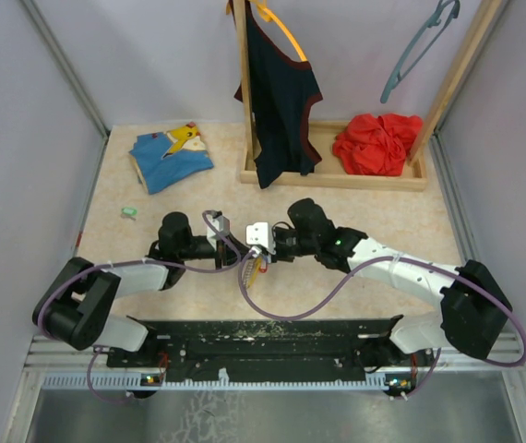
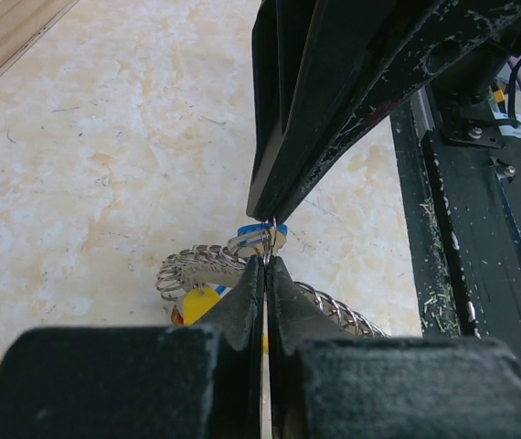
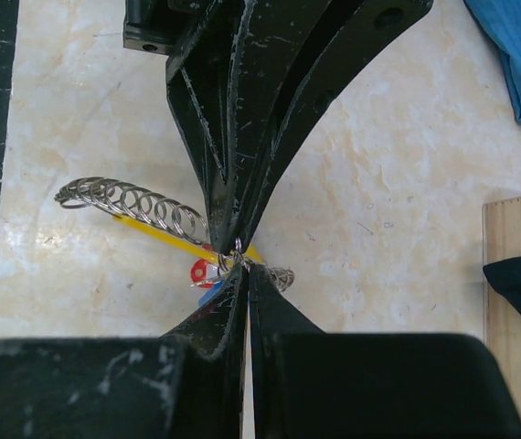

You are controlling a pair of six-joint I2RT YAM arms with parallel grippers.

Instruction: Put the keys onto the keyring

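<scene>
Both grippers meet tip to tip just in front of the arm bases. My left gripper [image 1: 242,251] [image 2: 267,260] is shut on a thin wire loop of the keyring [image 2: 195,262], a coiled grey wire [image 3: 132,201] with a yellow tag [image 2: 201,304] [image 3: 155,231] and a small red piece [image 3: 200,272]. My right gripper [image 1: 259,256] [image 3: 244,262] is shut, and the blue key [image 2: 259,230] [image 3: 210,293] sits right at its tips, partly hidden by a finger. The mint green key [image 1: 129,213] lies alone on the table, far to the left.
A blue and yellow garment [image 1: 171,157] lies at the back left. A wooden rack [image 1: 337,177] at the back holds a dark shirt [image 1: 277,92] and a red cloth [image 1: 378,143]. A teal hanger [image 1: 420,46] hangs at the upper right. The black base rail [image 2: 480,238] runs close by.
</scene>
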